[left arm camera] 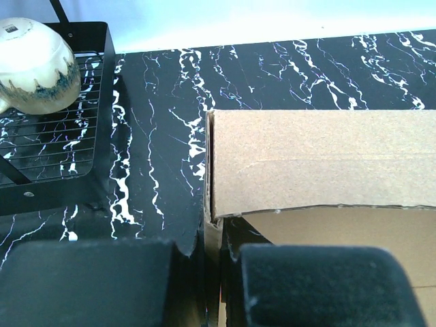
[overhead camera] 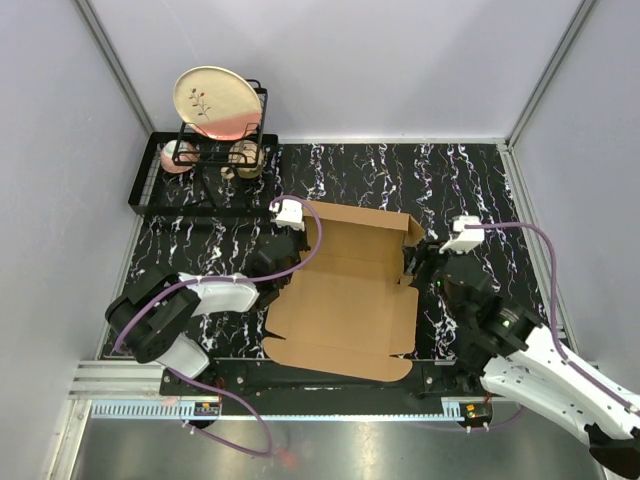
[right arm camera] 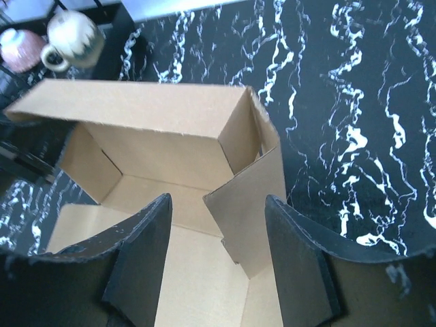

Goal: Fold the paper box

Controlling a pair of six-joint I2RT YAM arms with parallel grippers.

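While the paper box [overhead camera: 345, 300] is lying mid-table [overhead camera: 470, 190] between the arms, its walls are apparently being raised: the rear wall is standing and the near flaps are lying flat. The left gripper [left arm camera: 212, 279] is pinching the left wall's edge. The right gripper [right arm camera: 218, 231] is standing open astride the right side flap [right arm camera: 248, 197], probably needing to close and swing it inward. The pads are hiding the left corner.

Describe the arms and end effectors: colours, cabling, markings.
Left arm and right arm match: black joints, white link shells. A purple cable runs to each white wrist camera block. End effector fingers are matte black. One green light shows on the right arm.
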